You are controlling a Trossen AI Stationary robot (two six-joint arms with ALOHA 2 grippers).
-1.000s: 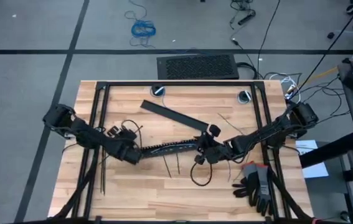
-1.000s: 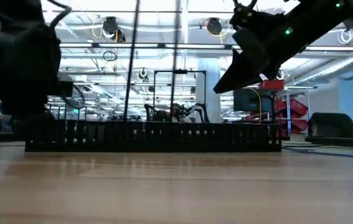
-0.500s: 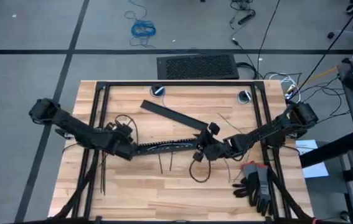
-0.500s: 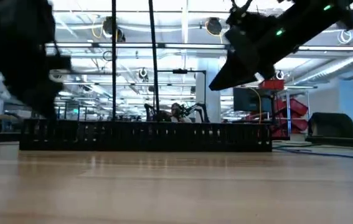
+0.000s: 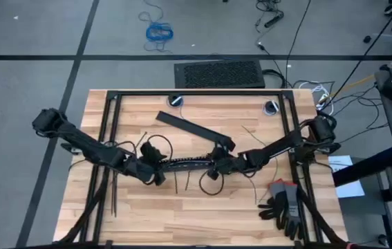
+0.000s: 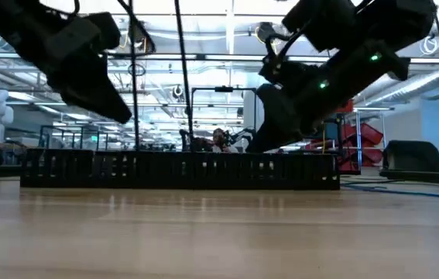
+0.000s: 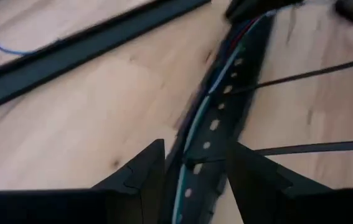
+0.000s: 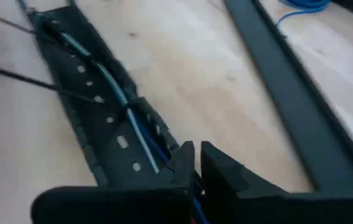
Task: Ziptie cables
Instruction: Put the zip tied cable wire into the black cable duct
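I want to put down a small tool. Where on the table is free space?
Bare wood lies along the near edge left of the gloves, and at the far left corner beyond the flat black bar. The middle is crowded: slotted bar, zipties, both grippers.

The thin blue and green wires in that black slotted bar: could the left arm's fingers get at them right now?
Probably yes. The left fingers stand open astride the black slotted bar, with the thin blue and green wires lying exposed along it and nothing covering them.
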